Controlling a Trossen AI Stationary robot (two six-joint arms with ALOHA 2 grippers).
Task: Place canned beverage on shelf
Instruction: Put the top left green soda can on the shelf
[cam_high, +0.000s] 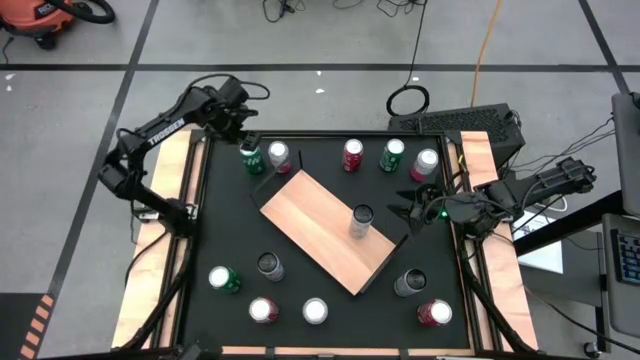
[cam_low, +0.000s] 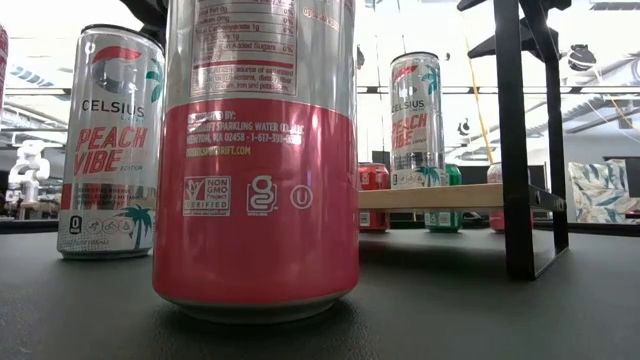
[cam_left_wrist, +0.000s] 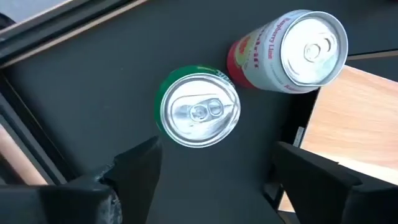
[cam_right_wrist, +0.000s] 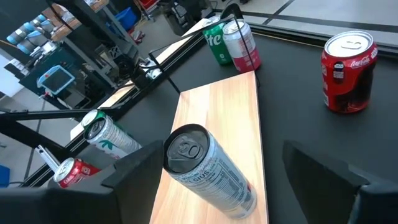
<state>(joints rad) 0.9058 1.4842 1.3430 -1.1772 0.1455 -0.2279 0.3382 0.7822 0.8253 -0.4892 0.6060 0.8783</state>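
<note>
The shelf (cam_high: 325, 232), a tan board, lies slantwise mid-table, and a tall silver can (cam_high: 361, 222) stands upright on it. My left gripper (cam_left_wrist: 214, 180) hovers open near the table's far left corner. It points down over a green can (cam_left_wrist: 199, 110), which stands on the black table beside a red-and-white can (cam_left_wrist: 292, 53). Its fingers stand wide of the green can's top and touch nothing. My right gripper (cam_high: 408, 212) waits open at the table's right side, facing the silver can (cam_right_wrist: 208, 171) from a short way off.
Five cans (cam_high: 392, 155) line the far edge and several more (cam_high: 315, 312) stand along the near edge, with two of them (cam_low: 258, 150) close in front of the low camera. Pale wooden rails (cam_high: 165, 230) flank the black table. One shelf corner (cam_left_wrist: 348, 124) lies close to the red-and-white can.
</note>
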